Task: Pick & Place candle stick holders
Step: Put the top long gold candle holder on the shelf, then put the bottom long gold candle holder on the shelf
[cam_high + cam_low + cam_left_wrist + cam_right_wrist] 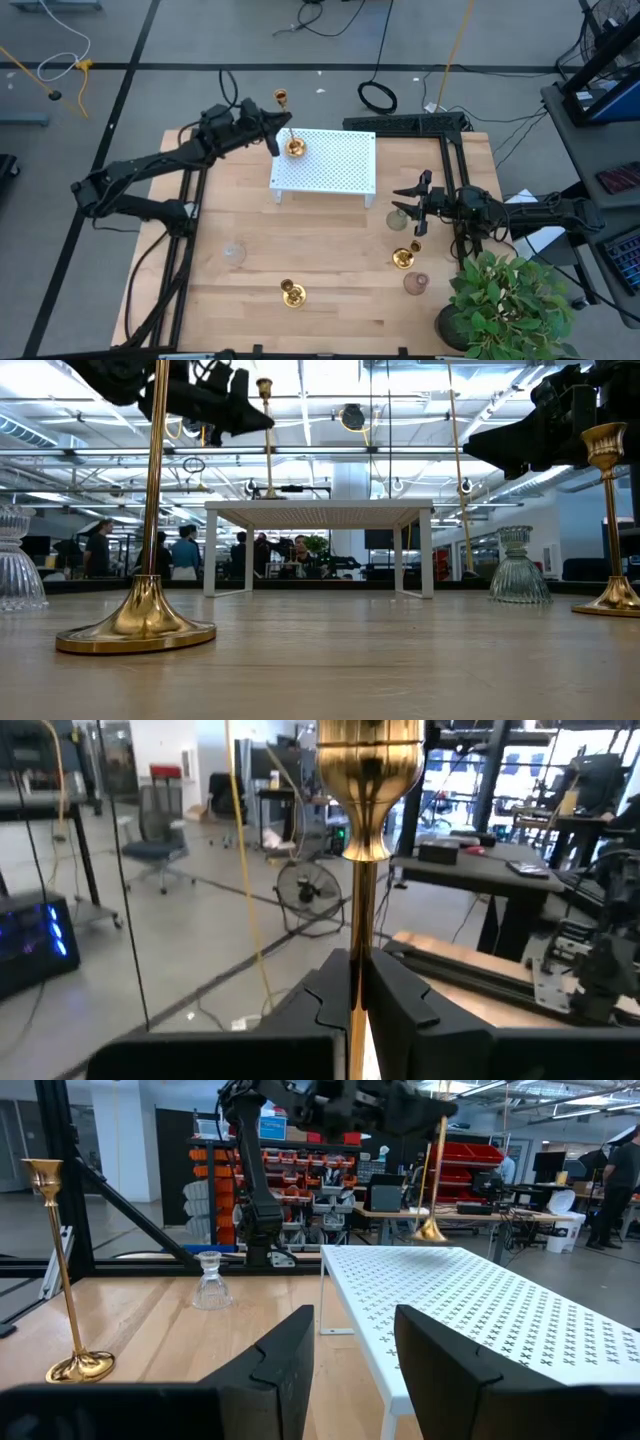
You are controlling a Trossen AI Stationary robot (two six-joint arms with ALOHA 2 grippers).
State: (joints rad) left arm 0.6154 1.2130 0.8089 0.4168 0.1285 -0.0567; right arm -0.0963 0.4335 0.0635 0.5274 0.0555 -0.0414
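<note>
Three gold candlesticks show. One (292, 147) stands upright at the far left corner of the white perforated stand (335, 165), with my left gripper (274, 133) shut on its stem; it also shows in the low view (267, 440). Whether its base (430, 1232) rests on the stand or hangs just above it, I cannot tell. A second candlestick (403, 258) stands on its round base at the right. The third (292, 294) stands near the front edge. My right gripper (412, 203) is open and empty, just far of the second candlestick. My left gripper pinches the candlestick's thin stem (357, 975) between its two fingers, in the stem's upper part below the cup top (365, 760). The fingers come level from the table's left and lie across the stem. The candlestick is upright.
Three clear glass holders stand on the wooden table: one (398, 218) right beside my right gripper, one (233, 252) at the left, one (416, 284) by the potted plant (505, 300) at the front right corner. A low black bar lies at the table's far edge.
</note>
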